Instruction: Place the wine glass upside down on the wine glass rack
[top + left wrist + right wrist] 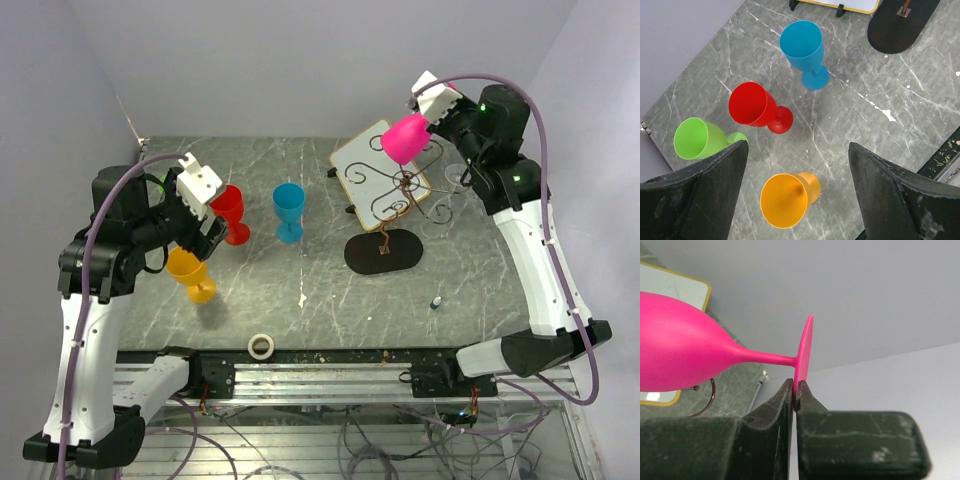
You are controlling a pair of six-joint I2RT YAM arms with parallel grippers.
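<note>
A: Where was the pink wine glass (680, 350)?
B: In the air over the wine glass rack (370, 252), lying nearly sideways, with its bowl towards the white board (350, 155). The right gripper (796, 390) was clamped on the very edge of its foot, which I'd judge a thin hold

A: So how should that step go?
B: Slowly. The bowl needed turning mouth-down first. Then the stem could slide into one of the curled wire arms so the foot rested on top. With so little of the foot pinched, a knock against the wire could twist it loose, so let go only once the rack bore the weight

A: And the left gripper (796, 147)?
B: Spread wide, holding nothing, above the orange glass (785, 200)

A: Count them for me
B: Five coloured glasses: the pink one held, and four upright on the table (480, 280), namely the orange glass, red glass (752, 105), blue glass (801, 45) and green glass (695, 139). One rack, one board, and one tape roll (262, 346) by the near edge
</note>
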